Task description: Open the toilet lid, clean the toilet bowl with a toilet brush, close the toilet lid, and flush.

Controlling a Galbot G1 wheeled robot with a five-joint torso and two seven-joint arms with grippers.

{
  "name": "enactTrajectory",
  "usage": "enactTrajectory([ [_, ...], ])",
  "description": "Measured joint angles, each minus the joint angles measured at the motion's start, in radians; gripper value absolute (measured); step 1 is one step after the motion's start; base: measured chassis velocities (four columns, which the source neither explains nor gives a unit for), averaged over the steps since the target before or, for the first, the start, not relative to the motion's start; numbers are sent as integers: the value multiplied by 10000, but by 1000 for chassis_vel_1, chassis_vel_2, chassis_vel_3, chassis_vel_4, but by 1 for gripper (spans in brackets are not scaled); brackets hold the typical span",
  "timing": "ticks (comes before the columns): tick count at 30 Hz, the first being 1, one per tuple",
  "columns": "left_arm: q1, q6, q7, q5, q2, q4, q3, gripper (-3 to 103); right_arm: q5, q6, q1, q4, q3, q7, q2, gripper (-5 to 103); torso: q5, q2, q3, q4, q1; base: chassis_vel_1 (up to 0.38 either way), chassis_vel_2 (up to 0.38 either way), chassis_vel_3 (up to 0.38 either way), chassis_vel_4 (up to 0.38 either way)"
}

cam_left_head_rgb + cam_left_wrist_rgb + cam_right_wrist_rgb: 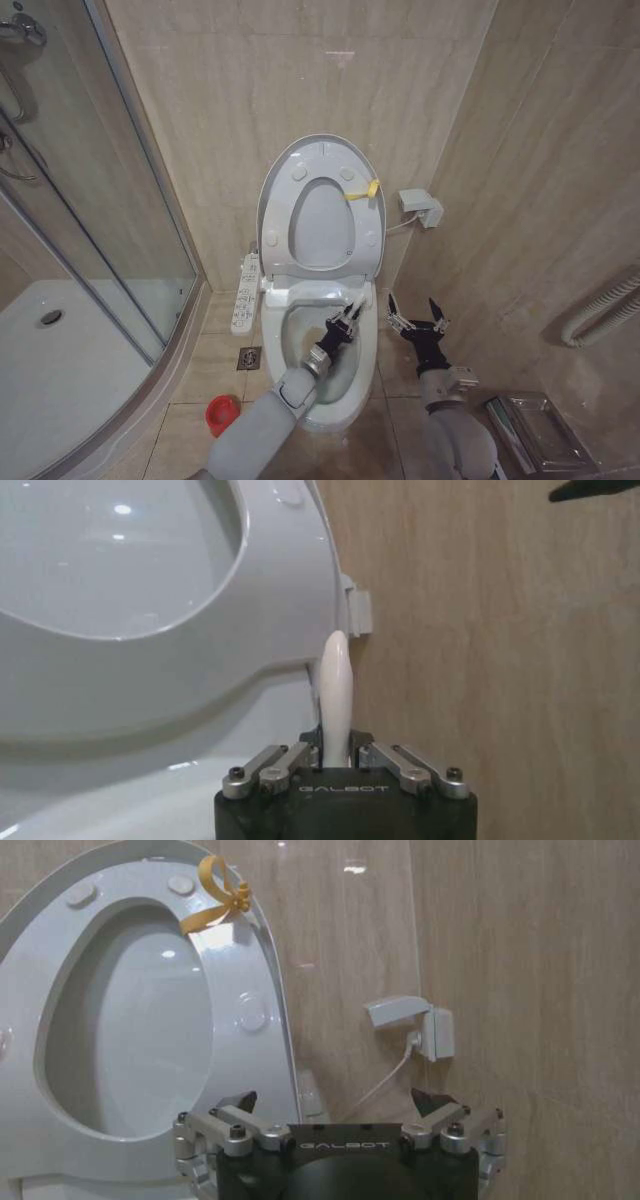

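- Left wrist view reads "GALBOT" on the left tool (338,761), clamped on the toilet brush (335,697) handle above the toilet bowl (345,385).
- Toilet lid (322,205) stands raised, yellow-tagged.
- Right tool (418,318) gapes wide beside the bowl, near a wall socket (421,207).
- Red holder cup (222,412) sits on the floor.

Raised toilet lid (322,205) leaves toilet bowl (300,335) unobstructed above.

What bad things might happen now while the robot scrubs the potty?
1. The left tool pinches only the thin white handle of the toilet brush, so it might slip or twist.
2. The toilet lid stands upright right behind the brush; a high swing might bump it down.
3. The open right tool hovers beside the toilet bowl, where the arms might collide.
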Motion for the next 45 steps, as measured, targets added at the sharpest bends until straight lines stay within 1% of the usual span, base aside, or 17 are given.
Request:
enactTrajectory([
  [7,-357,77,11,-117,-330,-146,76,17,0,0,0,0,0,3,0,100,0,1,-2,-7,0,0,0,0,0],
  [11,-393,30,71,-92,-443,341,138,17,0,0,0,0,0,1,0,100,-1,1,-1,-7,0,0,0,0,0],
  [13,-424,-86,93,-18,-478,732,137,17,0,0,0,0,1,4,0,100,0,0,-1,-2,0,0,0,0,0],
  [15,-427,-94,102,-11,-467,717,140,17,0,0,0,0,0,0,1,100,-1,0,-1,-1,0,0,0,0,0],
  [20,-521,-5,108,-83,-445,91,204,17,0,0,0,0,0,1,1,100,-1,1,-2,-6,-1,0,0,0,0],
  [23,-535,16,113,-109,-490,111,253,17,0,0,0,0,0,1,1,100,-1,1,-2,-6,-1,0,0,0,0],
  [26,-534,-61,151,-35,-588,736,258,17,0,0,0,0,0,3,0,100,-1,1,-1,-4,-1,0,0,0,0],
  [29,-538,-114,156,-7,-597,933,230,17,0,0,0,0,0,2,0,100,-1,1,-1,-1,0,0,0,0,0],
  [33,-556,-90,163,5,-547,658,227,17,0,0,0,0,0,1,1,100,-1,0,-1,-3,0,0,0,0,0],
  [36,-552,39,166,-11,-560,155,251,17,0,0,0,0,0,1,0,100,-1,1,-2,-7,-1,0,0,0,0],
  [38,-531,50,181,-6,-593,164,281,17,0,0,0,0,0,1,0,100,-1,1,-2,-6,-1,0,0,0,0],
  [42,-531,-47,229,132,-696,924,216,17,0,0,0,0,0,1,1,100,-2,1,-1,-3,-1,0,0,0,0],
  [45,-526,-92,231,171,-622,957,125,17,0,0,0,0,-1,-1,0,100,-2,0,-1,-5,-1,0,0,0,0],
])
